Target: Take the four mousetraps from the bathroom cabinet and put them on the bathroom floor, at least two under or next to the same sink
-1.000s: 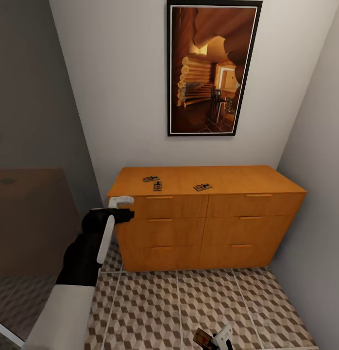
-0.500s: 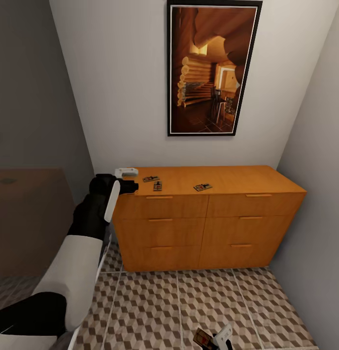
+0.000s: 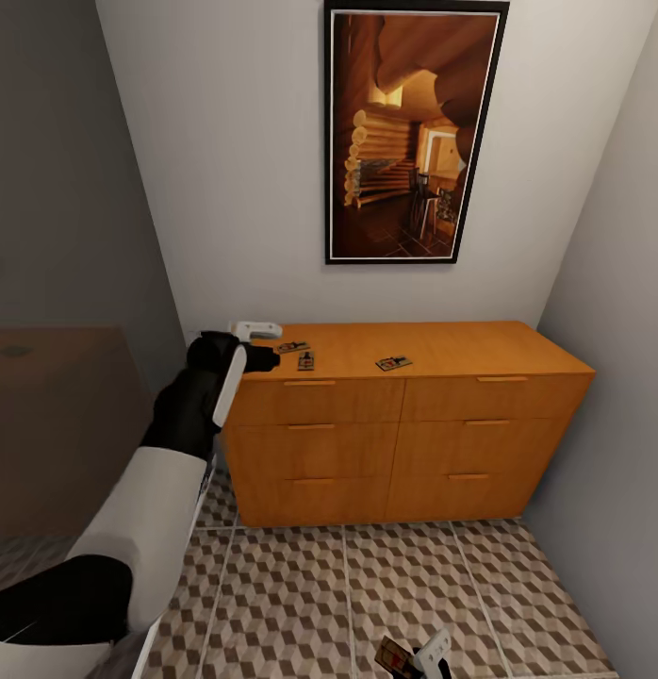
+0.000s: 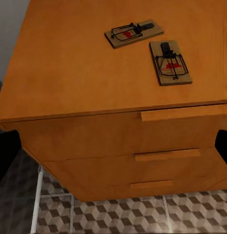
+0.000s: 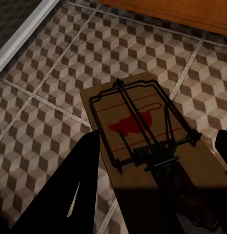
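The right gripper (image 3: pixel 425 660), at six o'clock low over the cube-patterned bathroom floor tiles (image 3: pixel 320 585), is clamped on a flat brown wooden mousetrap with dark wire (image 5: pixel 142 131). The left gripper (image 3: pixel 263 344) hovers at the orange-brown wooden drawer cabinet's (image 3: pixel 404 424) nine o'clock corner, its jaws spread wide, two mousetraps (image 4: pixel 135 33) just ahead, a third (image 3: pixel 393 362) further along the top.

Light: soft, even, no visible lamp, white wall (image 3: pixel 244 170) brightest | Shadows: dim grey at the head view's left side; dark gripper shadow over the held mousetrap (image 5: pixel 142 131) and tiles (image 5: pixel 40 122) | Glare: faint sheen on cabinet top (image 4: pixel 69 63) | Focus: mildly soft render, straight lines slanting toward frame edges
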Tool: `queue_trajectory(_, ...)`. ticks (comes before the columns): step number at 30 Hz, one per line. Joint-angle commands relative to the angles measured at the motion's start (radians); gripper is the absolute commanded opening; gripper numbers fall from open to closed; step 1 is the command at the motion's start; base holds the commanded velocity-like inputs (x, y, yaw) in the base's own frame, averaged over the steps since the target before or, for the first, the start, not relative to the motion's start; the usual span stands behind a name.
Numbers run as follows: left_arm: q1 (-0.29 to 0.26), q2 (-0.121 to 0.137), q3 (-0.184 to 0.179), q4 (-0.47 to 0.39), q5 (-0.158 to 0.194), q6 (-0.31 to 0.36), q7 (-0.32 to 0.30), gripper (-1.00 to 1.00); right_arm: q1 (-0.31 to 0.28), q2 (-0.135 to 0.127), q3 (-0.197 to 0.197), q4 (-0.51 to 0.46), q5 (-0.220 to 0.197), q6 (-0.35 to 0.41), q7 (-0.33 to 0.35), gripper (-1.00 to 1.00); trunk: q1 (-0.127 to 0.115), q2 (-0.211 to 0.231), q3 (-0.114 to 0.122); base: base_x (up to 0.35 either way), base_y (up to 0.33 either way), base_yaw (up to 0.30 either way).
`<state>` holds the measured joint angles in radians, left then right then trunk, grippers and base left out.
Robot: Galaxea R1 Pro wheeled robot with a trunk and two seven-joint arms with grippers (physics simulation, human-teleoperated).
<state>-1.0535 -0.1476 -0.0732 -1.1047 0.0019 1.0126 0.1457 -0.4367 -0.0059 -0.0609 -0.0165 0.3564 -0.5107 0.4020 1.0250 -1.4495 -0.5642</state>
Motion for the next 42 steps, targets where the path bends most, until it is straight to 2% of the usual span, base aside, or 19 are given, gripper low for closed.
queue_trajectory(1, -0.001, 0.000, -0.019, -0.001, 0.000, 0.004, 0.004, 1.00, -0.001, 0.000, -0.007, 0.000, 0.004, -0.002, 0.004, -1.00, 0.000, -0.001, -0.001, 0.000, 0.000, 0.000)
queue_trajectory(2, -0.001, 0.000, -0.036, -0.001, 0.000, 0.005, 0.004, 1.00, -0.001, 0.000, -0.007, 0.000, 0.004, -0.002, 0.004, -1.00, 0.000, -0.001, -0.001, 0.000, 0.000, 0.000)
queue_trajectory(3, -0.001, 0.000, -0.071, -0.001, 0.001, 0.005, 0.003, 1.00, -0.001, 0.000, -0.007, 0.000, 0.004, -0.002, 0.004, -1.00, 0.000, -0.001, -0.001, 0.000, 0.000, 0.000)
queue_trajectory(7, -0.001, 0.002, -0.136, -0.001, 0.001, 0.006, 0.003, 1.00, -0.001, 0.000, -0.007, 0.000, 0.004, -0.002, 0.004, -1.00, 0.000, -0.001, -0.001, 0.000, 0.000, 0.000)
queue_trajectory(13, -0.002, 0.006, -0.167, -0.003, 0.001, 0.006, 0.003, 1.00, -0.001, 0.000, -0.007, 0.000, 0.004, -0.002, 0.003, -1.00, 0.000, -0.001, -0.001, 0.000, 0.000, 0.000)
queue_trajectory(28, -0.002, 0.012, -0.174, -0.066, 0.003, 0.006, 0.002, 1.00, -0.001, 0.000, -0.007, 0.000, 0.004, -0.003, 0.003, -1.00, 0.000, -0.001, -0.001, 0.000, 0.000, 0.000)
queue_trajectory(35, 0.000, 0.013, -0.171, -0.070, 0.009, 0.006, 0.002, 1.00, -0.001, 0.000, -0.008, 0.000, 0.004, -0.004, 0.003, -1.00, 0.000, -0.001, -0.001, 0.000, 0.000, 0.000)
queue_trajectory(42, 0.002, 0.012, -0.118, -0.065, 0.036, 0.006, 0.002, 1.00, -0.001, 0.000, -0.008, 0.000, 0.004, -0.005, 0.003, -1.00, 0.000, -0.001, -0.001, 0.000, 0.000, 0.000)
